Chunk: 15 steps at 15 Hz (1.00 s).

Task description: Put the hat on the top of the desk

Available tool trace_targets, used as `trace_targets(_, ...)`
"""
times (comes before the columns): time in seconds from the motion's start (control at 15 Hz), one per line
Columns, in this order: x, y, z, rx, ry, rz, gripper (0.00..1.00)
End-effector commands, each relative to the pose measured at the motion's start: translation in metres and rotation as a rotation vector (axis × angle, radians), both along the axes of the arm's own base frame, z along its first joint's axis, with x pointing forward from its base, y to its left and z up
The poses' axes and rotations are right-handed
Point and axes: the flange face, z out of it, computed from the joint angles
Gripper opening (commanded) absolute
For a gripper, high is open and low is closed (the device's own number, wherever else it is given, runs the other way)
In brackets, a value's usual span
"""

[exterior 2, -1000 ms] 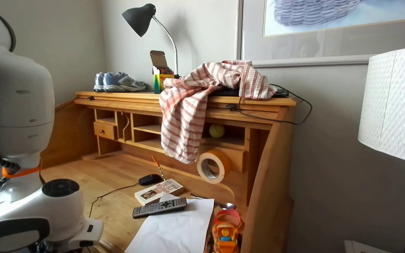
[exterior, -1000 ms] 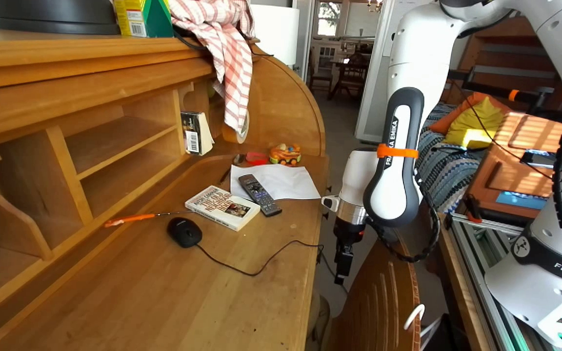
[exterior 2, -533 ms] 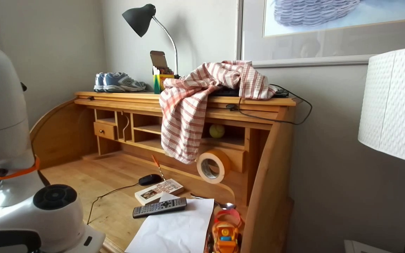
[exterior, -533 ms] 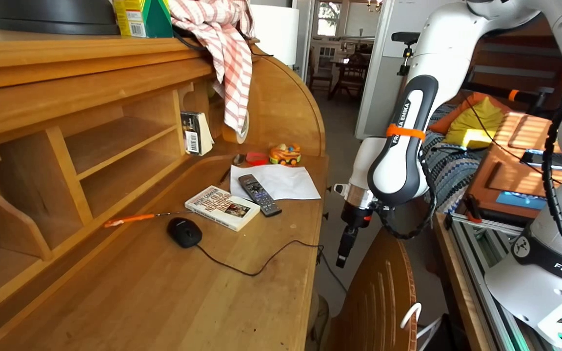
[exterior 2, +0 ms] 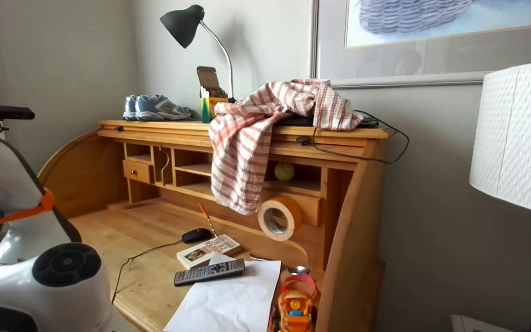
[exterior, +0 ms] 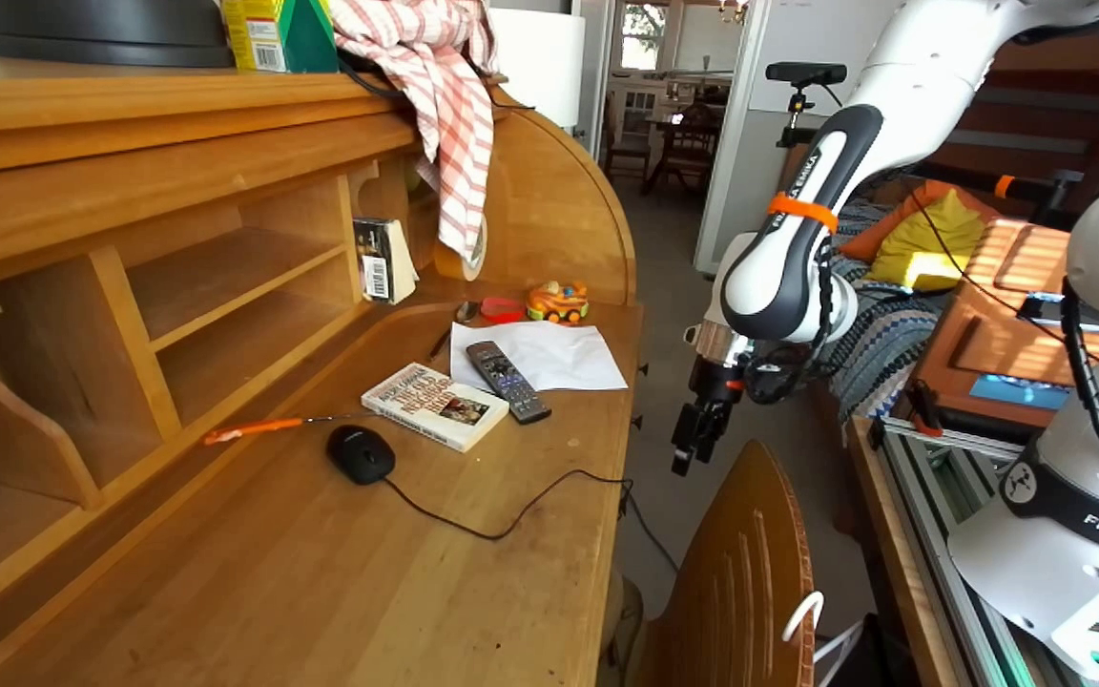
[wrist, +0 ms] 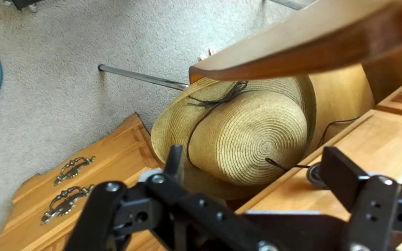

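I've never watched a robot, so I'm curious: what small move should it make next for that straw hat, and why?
Probably lower the open fingers toward the hat: they stand apart with nothing gripped, and the wrist view shows the hat lower down, between the chair back and the desk.

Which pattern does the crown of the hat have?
The hat's crown is tan with concentric woven rings, best seen in the wrist view.

Gap between front edge of surface [exterior: 416, 601] and chair back [wrist: 284, 48];
open down to the hat [wrist: 257, 136]; a cable [wrist: 297, 166] juts in.
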Motion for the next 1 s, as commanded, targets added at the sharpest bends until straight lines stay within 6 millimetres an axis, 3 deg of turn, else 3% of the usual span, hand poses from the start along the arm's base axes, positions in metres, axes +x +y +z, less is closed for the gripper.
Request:
trace_targets(0.0,0.0,-0.005,0.003,0.008,0.018,-0.029,1.0)
trace_targets(0.27,0.004,-0.004,0.001,0.004,0.033,-0.013,1.0)
trace_targets(0.73,-0.007,-0.069,-0.034,0.033,0.023,-0.076,1.0)
trace_targets(0.93,-0.015,-0.084,-0.066,0.063,0.039,-0.089,1.0)
